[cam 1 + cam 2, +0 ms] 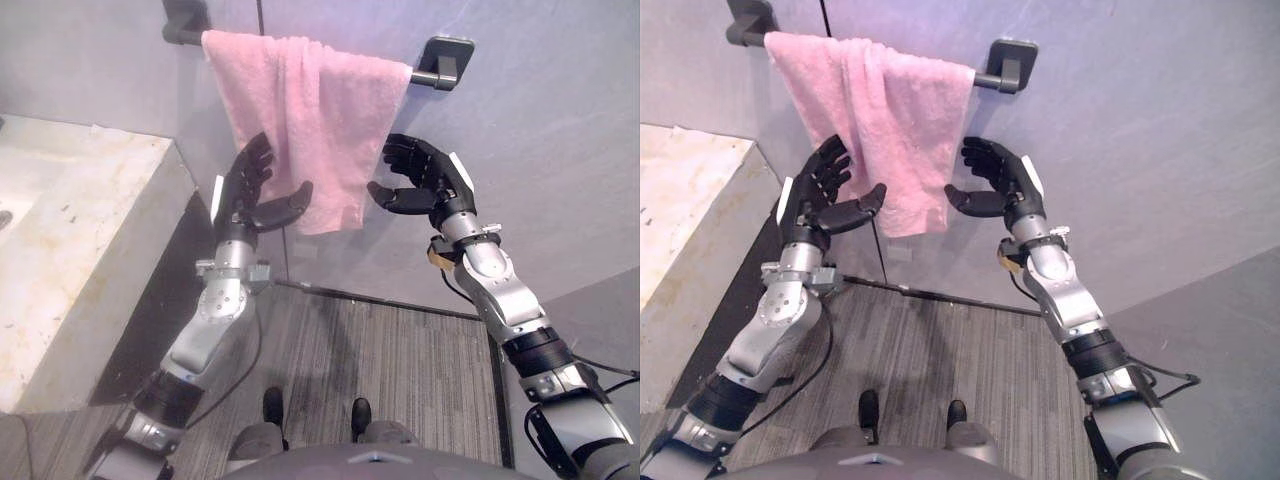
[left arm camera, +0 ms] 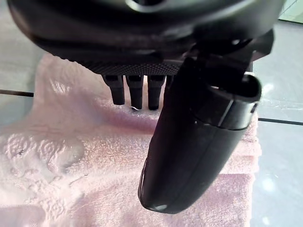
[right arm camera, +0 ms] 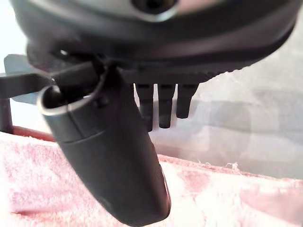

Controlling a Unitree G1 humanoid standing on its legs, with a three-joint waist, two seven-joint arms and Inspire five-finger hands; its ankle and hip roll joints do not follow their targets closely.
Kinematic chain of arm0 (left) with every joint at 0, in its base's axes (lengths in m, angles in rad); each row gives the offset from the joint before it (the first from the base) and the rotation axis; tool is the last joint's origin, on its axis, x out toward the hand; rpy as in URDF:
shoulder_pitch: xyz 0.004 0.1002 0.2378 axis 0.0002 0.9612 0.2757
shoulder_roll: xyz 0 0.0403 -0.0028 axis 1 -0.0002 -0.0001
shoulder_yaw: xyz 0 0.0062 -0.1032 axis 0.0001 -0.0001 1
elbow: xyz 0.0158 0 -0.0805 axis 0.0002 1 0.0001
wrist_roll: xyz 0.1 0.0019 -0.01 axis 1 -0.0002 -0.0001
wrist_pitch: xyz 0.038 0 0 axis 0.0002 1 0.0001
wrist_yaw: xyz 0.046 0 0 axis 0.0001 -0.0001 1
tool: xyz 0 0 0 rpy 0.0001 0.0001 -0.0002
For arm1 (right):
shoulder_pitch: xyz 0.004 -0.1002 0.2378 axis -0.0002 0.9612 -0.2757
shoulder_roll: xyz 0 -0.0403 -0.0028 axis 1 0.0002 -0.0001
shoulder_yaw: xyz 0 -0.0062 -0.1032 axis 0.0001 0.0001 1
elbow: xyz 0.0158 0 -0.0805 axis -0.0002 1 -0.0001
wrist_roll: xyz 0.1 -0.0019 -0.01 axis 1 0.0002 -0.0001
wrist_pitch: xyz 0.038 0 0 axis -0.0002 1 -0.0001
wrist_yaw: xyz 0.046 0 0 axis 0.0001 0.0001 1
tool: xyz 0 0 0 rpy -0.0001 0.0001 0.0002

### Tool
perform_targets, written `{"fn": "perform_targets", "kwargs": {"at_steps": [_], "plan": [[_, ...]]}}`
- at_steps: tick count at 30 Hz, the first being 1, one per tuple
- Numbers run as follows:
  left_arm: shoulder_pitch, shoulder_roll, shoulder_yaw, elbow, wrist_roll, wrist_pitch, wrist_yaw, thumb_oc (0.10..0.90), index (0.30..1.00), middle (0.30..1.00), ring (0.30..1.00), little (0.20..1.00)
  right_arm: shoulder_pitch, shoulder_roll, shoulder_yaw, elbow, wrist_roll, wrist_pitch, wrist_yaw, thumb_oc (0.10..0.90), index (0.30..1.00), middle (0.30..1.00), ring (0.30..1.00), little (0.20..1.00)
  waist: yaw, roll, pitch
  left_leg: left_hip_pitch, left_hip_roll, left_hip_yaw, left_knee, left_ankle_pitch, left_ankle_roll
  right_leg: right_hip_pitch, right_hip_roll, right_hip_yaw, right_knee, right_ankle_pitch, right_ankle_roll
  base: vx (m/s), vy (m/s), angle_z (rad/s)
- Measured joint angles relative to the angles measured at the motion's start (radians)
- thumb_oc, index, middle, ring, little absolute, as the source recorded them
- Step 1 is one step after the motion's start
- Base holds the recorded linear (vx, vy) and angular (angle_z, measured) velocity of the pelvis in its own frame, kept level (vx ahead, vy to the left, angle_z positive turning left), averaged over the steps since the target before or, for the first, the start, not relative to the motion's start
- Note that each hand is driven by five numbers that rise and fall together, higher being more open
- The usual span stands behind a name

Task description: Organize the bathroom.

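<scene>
Left eye view: a grey wall (image 1: pixel 560 120) carries a dark towel bar (image 1: pixel 440 70), with a pale stone desk (image 1: pixel 70 240) at the robot's left and striped flooring (image 1: pixel 400 360) below. A pink towel (image 1: pixel 310 120) hangs draped over the bar, bunched and uneven. The left hand (image 1: pixel 245 190) is at the towel's left edge and the right hand (image 1: pixel 425 180) just beside its right edge, both with fingers (image 2: pixel 135 92) relaxed and apart, holding nothing.

We viewed the scene from two head cameras set slightly apart, both facing down toward the wall and floor and sharing the pink towel (image 1: pixel 300 120) on its rail (image 1: pixel 425 75). Each wrist camera looked along its own hand, very close to that towel.
</scene>
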Motion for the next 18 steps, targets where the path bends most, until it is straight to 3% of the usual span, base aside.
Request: {"fn": "perform_targets", "kwargs": {"at_steps": [18], "plan": [[0.003, -0.001, 0.001, 0.0, 0.0, -0.014, 0.009, 0.8, 0.9, 0.9, 0.9, 0.9, -0.1, -0.04, 0.012, -0.131, -0.069, 0.006, -0.06, 0.8, 0.9, 0.9, 0.9, 0.9, 0.025, -0.01, -0.006, 0.007, 0.0, 0.011, 0.002, -0.001, -0.003, 0.0, 0.0, 0.01, 0.0, 0.0, 0.0, 0.01, 0.004, -0.01]]}}
